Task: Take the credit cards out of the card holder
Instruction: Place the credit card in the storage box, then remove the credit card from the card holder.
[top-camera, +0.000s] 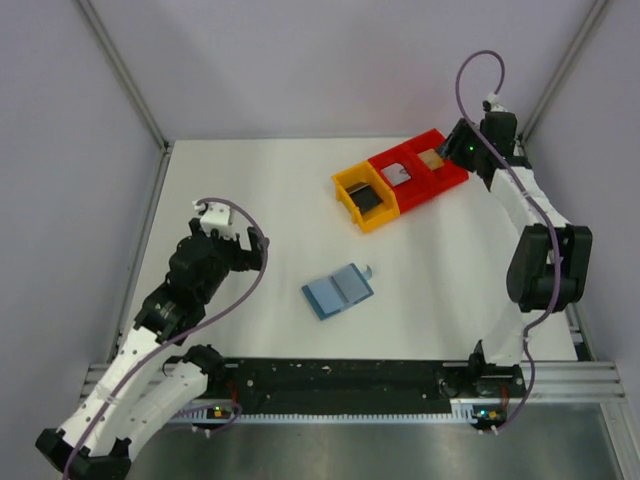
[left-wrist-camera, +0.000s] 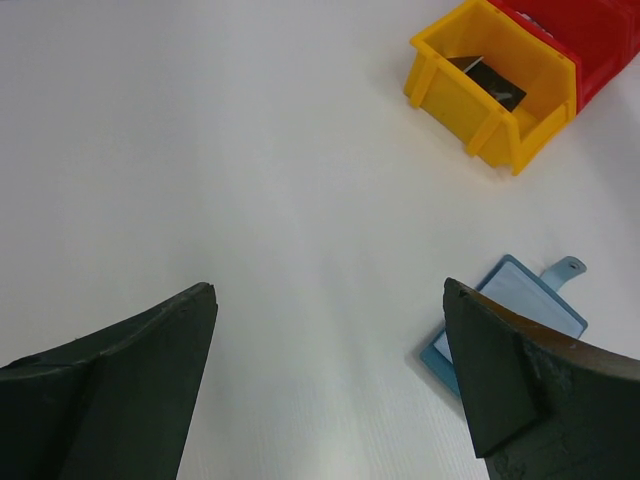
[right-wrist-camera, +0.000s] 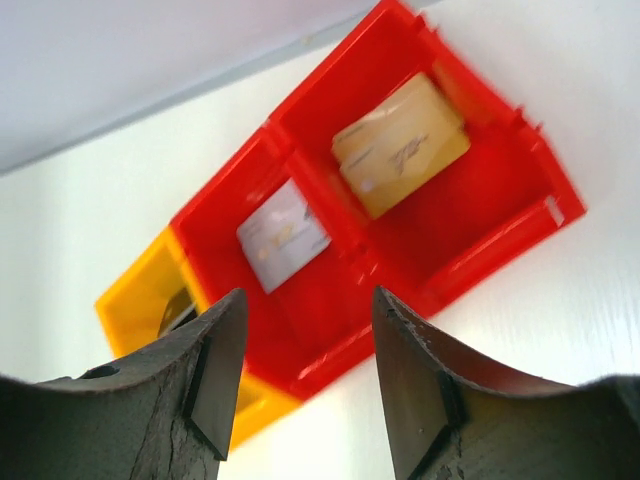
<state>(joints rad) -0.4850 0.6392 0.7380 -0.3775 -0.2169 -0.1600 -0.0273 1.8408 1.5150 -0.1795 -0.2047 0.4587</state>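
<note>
Tabletop, white, seen from above and from both wrists. The holder lay opened flat near the middle of the tabletop, well apart from both arms. Its paler inner face was turned up and its small tab pointed toward the far right. Whether any card sat in it could not be told.

Three bins stood touching in a slanted row at the far right: a yellow bin at the near-left end, a middle red bin, and an end red bin. Each held one or more cards lying flat. The dark cards were in the yellow bin, the grey card in the middle red bin, and the tan cards in the end red bin.

The right pincer hung above the red bins at the far-right end of the row. Its jaws were apart with nothing between them, and the cards below were clear of both fingers.

The left pincer was over bare tabletop on the left side. Its jaws were spread wide and gripped nothing. In its wrist view the holder showed just beside the right finger, which partly hid it, and the yellow bin lay well beyond.
</note>
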